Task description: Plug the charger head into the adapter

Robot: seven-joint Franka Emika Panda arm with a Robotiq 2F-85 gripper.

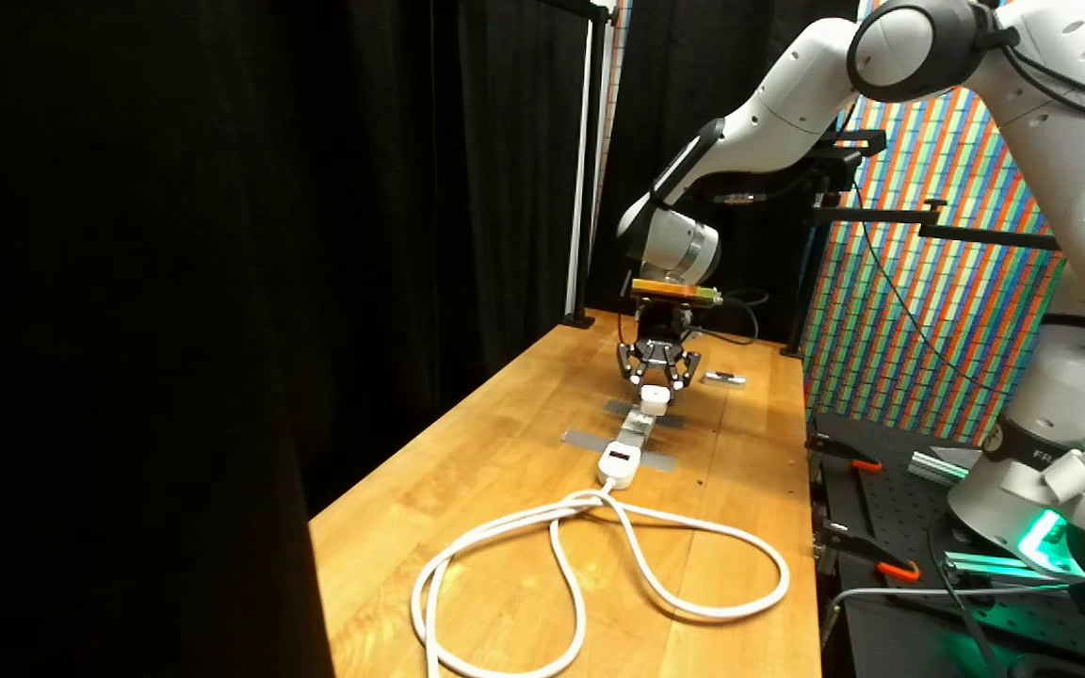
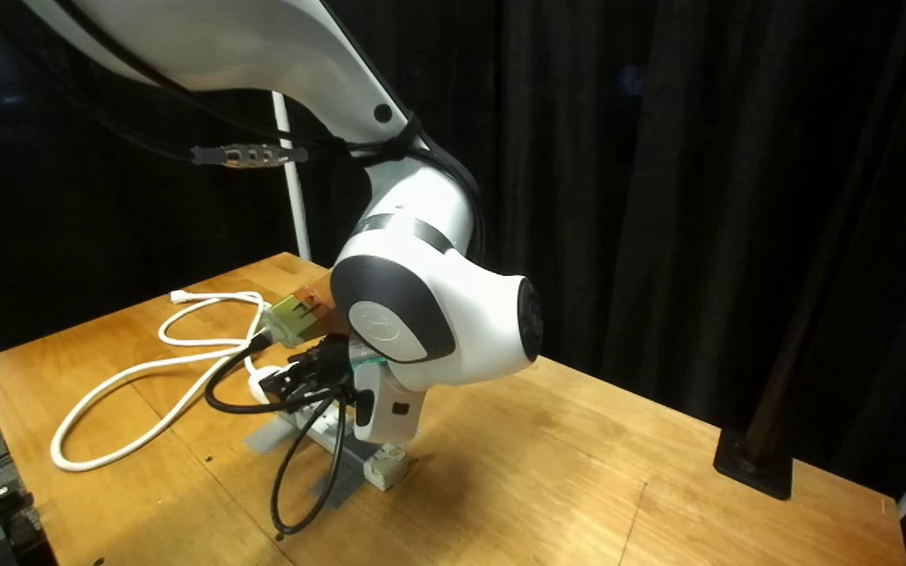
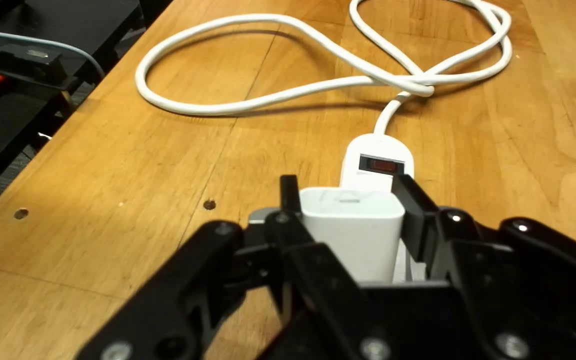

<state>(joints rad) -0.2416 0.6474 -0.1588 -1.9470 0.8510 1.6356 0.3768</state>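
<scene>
Leftmost on the desk, in an exterior view, I have the white cable in loose loops, leading into the adapter, with grey tape on both sides of it. A little farther right is the charger head, upright over the part of the adapter away from the cable. By my reading the picking up and carrying are done; what's left is pressing it home and letting go. Whether it's already seated I can't tell, since its underside is hidden from me. My gripper is narrowed to the width of the charger head, a finger against either side, so I'd call it held. Past it on the right, a small flat piece lies on the desk, apart from the gripper.
</scene>
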